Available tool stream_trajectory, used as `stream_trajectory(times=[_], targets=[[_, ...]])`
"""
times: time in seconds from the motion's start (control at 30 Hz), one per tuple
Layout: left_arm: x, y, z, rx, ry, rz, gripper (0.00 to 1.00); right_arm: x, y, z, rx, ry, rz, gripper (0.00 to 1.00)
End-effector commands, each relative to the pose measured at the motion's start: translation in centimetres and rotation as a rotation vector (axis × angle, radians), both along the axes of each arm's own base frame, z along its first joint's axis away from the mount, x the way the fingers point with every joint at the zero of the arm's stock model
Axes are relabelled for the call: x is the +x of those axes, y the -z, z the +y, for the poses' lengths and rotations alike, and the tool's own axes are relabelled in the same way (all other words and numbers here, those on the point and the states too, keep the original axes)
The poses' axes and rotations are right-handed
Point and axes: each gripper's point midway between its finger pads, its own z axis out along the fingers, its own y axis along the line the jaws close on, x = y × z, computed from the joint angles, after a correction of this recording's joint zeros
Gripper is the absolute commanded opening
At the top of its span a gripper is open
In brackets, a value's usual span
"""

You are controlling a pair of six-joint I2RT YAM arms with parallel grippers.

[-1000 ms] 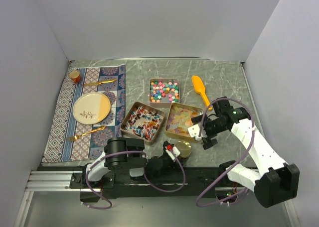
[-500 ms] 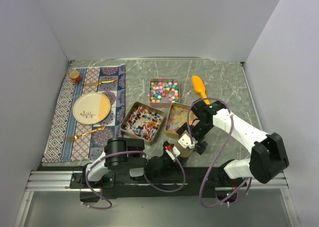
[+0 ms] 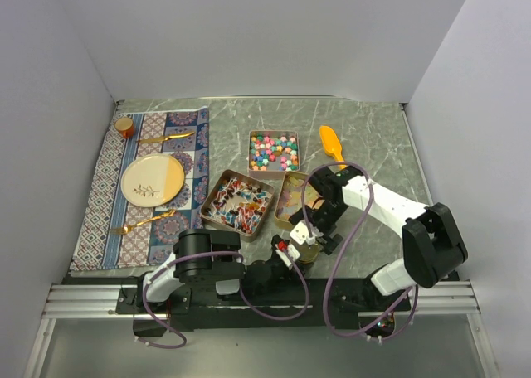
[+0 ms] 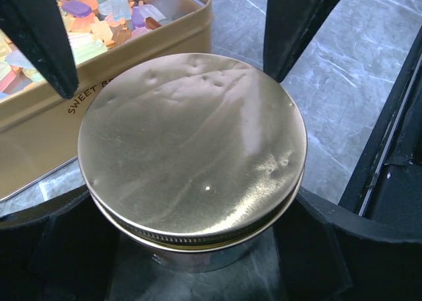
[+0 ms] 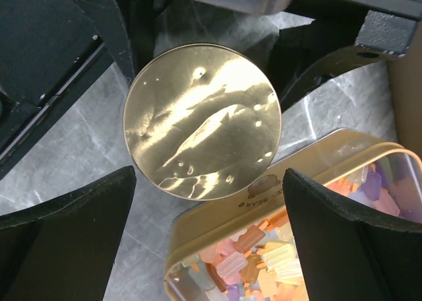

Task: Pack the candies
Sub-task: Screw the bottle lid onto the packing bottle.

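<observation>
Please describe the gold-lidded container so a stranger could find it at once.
On the grey marbled table, look at the middle of its near edge. Just in front of the tin of pastel square candies stands a jar. Unlike that square, open tin, it is round with a shiny gold lid.

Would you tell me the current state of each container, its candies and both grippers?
round jar: upright, lid on.
left gripper: shut on the round jar's body.
right gripper: open, above the lid.
ball candies: loose in open far tin.
wrapped candies: loose in open left tin.
square candies: loose in open near tin.
</observation>
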Motion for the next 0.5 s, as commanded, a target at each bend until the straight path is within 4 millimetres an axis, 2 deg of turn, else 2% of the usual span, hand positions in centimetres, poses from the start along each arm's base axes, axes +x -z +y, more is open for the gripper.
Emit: stream_trajectory(times=[0.0,0.2,0.3,0.33,0.47], targets=[[0.0,3.6,2.8,0.034,-0.008,0.020,0.01,0.2,-0.8,-0.3,-0.023,0.010,-0.014,1.00],[0.7,3.9,2.8,0.041,-0.037,0.045,0.01,-1.2,-0.1,-2.5,-0.065,0.054,-0.038,1.00],[1.0,4.0,3.0,0.041,-0.050,0.055,0.01,-2.3,0.8,-3.9,-0.098,0.062,-0.058,1.00],[1.0,4.1,3.0,0.042,-0.049,0.056,0.01,-3.2,1.5,-4.7,-0.120,0.067,-0.039,1.00],[1.0,4.1,2.8,0.042,-0.044,0.064,0.01,-4.8,1.3,-6.1,-0.129,0.110,-0.060,1.00]])
